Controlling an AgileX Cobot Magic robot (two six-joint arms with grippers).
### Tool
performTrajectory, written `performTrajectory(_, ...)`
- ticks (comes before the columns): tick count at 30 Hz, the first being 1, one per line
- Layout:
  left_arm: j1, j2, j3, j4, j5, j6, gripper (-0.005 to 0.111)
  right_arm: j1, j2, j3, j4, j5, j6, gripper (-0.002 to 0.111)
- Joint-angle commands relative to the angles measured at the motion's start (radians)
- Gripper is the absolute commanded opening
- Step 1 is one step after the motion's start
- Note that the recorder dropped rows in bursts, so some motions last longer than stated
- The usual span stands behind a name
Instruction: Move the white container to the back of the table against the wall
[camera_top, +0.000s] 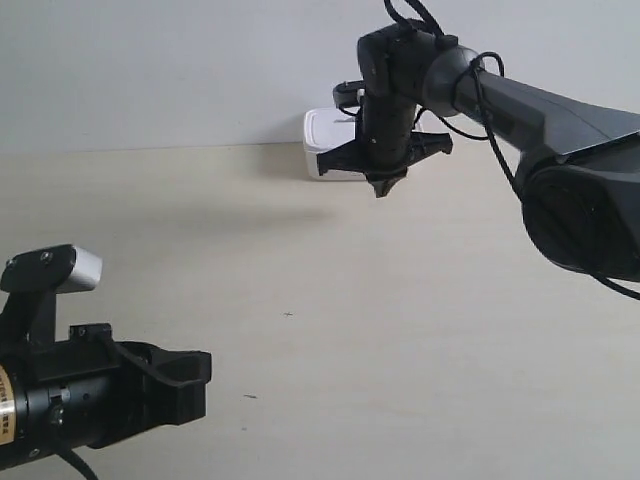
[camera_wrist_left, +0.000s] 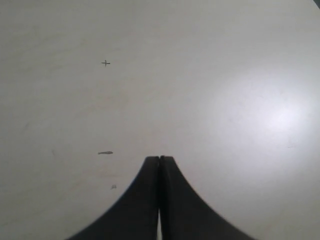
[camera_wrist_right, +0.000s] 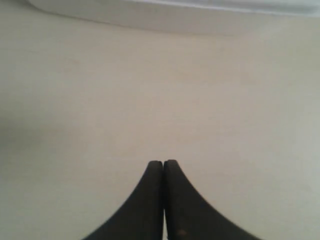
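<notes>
Shallow white plastic container (camera_top: 320, 140) against the plain pale wall (camera_top: 150, 70)
My black pincer (camera_top: 385, 187), on the arm at the exterior view's right, hangs tips together just before it over the cream table (camera_top: 400, 330).

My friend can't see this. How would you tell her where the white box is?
Start at the pale wall behind the beige table. Where they meet sits the white container, partly hidden by the black right gripper. It is the only white box on the table; everything near it is dark robot arm.
</notes>
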Motion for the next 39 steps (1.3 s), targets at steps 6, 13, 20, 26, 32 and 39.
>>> performTrajectory(6,-0.008,-0.197,0.057,-0.006,0.108,-0.005,0.000,0.064,-0.132,0.071,-0.180,0.015,0.045,0.000)
performTrajectory(13,-0.008,-0.327,0.061,-0.006,0.265,-0.005,0.000,0.052,-0.262,0.260,-0.326,0.015,0.047,0.000)
performTrajectory(20,-0.008,-0.456,0.061,-0.003,0.337,0.006,0.000,0.052,-0.512,0.573,-0.338,-0.047,0.130,0.000)
performTrajectory(26,-0.008,-0.552,0.077,0.002,0.419,0.009,0.000,0.052,-0.772,0.933,-0.250,-0.368,0.202,0.000)
performTrajectory(32,-0.008,-0.618,0.158,-0.006,0.382,-0.008,0.000,0.052,-1.003,1.241,-0.225,-0.646,0.192,0.000)
performTrajectory(39,-0.008,-0.642,0.241,-0.006,0.284,-0.050,0.000,0.054,-1.238,1.487,-0.153,-0.867,0.195,0.000)
